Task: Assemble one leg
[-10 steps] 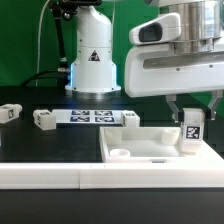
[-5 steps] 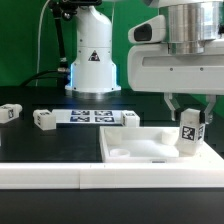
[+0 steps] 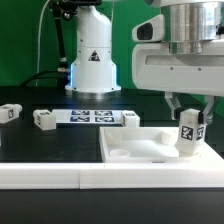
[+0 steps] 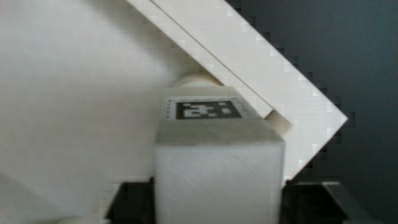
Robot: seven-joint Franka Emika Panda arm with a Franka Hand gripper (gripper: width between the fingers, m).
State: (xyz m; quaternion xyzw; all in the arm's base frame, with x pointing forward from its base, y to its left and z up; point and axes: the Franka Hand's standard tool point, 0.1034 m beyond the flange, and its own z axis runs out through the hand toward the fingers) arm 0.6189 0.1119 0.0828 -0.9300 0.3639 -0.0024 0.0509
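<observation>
My gripper point(image 3: 188, 112) is shut on a white leg point(image 3: 187, 134) with a black-and-white tag and holds it upright over the near right corner of the large white square panel point(image 3: 150, 150). In the wrist view the leg point(image 4: 214, 150) runs up between my dark fingers point(image 4: 134, 203), its tagged end against the panel's raised rim point(image 4: 267, 80). Whether the leg's lower end touches the panel I cannot tell. Other legs lie on the black table: one point(image 3: 43, 119) at the exterior view's left, one point(image 3: 10, 112) at the far left edge, one point(image 3: 130, 119) behind the panel.
The marker board point(image 3: 88, 117) lies flat between the loose legs. The robot base point(image 3: 93, 60) stands behind it. A white ledge point(image 3: 50, 175) runs along the table's front edge.
The gripper has turned almost on the spot with the leg over the last second; since half a second ago it has barely shifted.
</observation>
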